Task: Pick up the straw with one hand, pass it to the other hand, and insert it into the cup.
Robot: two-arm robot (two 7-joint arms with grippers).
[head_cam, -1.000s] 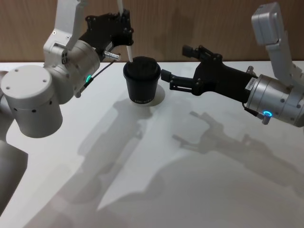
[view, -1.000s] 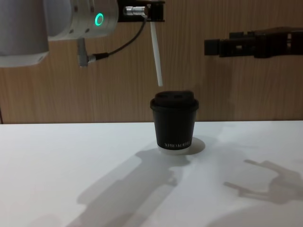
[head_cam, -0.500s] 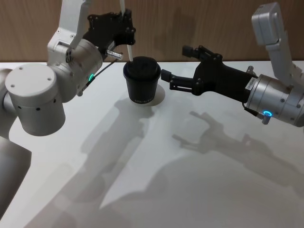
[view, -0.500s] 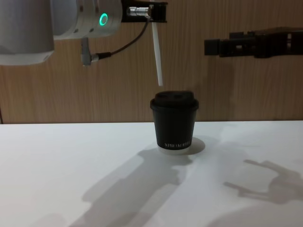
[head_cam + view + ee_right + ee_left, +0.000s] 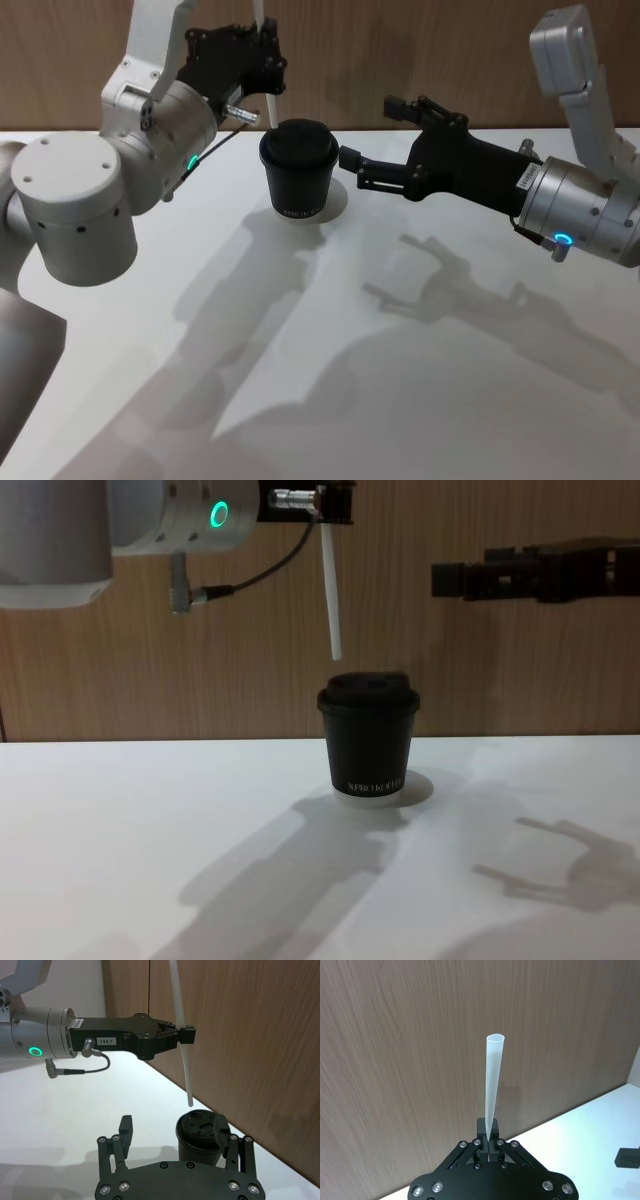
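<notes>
One straw, one cup, two grippers, all over a white table (image 5: 420,400). At the left, the left gripper (image 5: 266,86) is pinched tight on the straw (image 5: 271,113), which hangs nearly upright above the cup (image 5: 298,172) at the table's far side.

The chest view shows clear air between the lower end of the straw (image 5: 331,600) and the lid of the cup (image 5: 369,742); from the head the two seem to overlap. The left wrist view shows the straw's (image 5: 493,1080) hollow open end.

At the right, the right gripper (image 5: 372,130) holds nothing, fingers spread wide, near the cup and, in the chest view, higher than its lid.
</notes>
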